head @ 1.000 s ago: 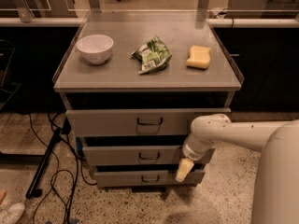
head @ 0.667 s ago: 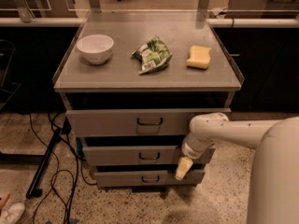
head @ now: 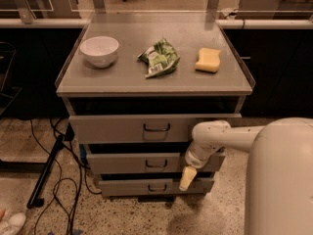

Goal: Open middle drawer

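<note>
So there's this grey cabinet (head: 73,82) with three drawers stacked up, and the middle drawer (head: 127,163) is the second front down, sitting between the top drawer (head: 107,129) and the bottom drawer (head: 127,187). Its small dark loop handle (head: 156,164) is dead centre on the front, and nothing is touching it. There's a dark strip of shadow above the middle front, same as above the other two, so honestly I can't say how far out it sits. The robot's white arm (head: 220,133) comes in from the right and bends down across the right end of the drawers. The gripper (head: 187,179) hangs pointing at the floor, in front of the right part of the middle drawer's lower edge, its pale tip reaching down over the top of the bottom front, well to the right of the handle. Can't tell if the gripper is clamped or released from here, and it doesn't look like it's holding anything. Up on top of the cabinet: a white bowl (head: 99,50) on the left, a crumpled green snack bag (head: 159,58) in the middle, and a yellow sponge (head: 209,60) on the right, all apart from each other. Black cables (head: 63,190) lie on the speckled floor to the left.
</note>
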Controlling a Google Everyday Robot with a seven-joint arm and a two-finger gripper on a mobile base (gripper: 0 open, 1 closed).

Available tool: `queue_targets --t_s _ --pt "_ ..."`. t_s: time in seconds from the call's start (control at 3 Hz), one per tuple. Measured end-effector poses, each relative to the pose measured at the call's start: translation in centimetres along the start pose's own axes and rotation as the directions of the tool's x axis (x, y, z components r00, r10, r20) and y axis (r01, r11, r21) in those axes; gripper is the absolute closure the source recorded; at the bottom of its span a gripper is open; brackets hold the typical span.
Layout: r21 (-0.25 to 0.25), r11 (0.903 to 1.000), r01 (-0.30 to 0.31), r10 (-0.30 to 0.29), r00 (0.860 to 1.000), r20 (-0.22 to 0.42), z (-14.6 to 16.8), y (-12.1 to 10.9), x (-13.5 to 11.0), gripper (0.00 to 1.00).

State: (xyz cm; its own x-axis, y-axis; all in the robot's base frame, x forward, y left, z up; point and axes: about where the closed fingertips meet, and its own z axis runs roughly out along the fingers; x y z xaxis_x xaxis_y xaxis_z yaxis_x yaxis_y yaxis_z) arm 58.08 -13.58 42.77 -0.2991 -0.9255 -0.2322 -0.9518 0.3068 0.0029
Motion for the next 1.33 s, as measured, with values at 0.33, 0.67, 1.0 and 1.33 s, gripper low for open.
queue_targets --t_s 0.33,0.67,1.0,1.33 --pt "-0.021 0.9998 0.001 -0.001 1.000 -0.007 0.4 0.9 0.1 0.00" --pt "-0.070 0.9975 -0.014 0.013 1.000 -0.020 -0.3 4.4 1.2 0.00" --pt "-0.113 0.9916 -0.064 0.060 0.998 -0.034 -3.0 9.2 3.3 0.00" --pt "-0.122 0.9907 -0.061 0.056 0.997 -0.045 -3.1 10.1 3.8 0.00"
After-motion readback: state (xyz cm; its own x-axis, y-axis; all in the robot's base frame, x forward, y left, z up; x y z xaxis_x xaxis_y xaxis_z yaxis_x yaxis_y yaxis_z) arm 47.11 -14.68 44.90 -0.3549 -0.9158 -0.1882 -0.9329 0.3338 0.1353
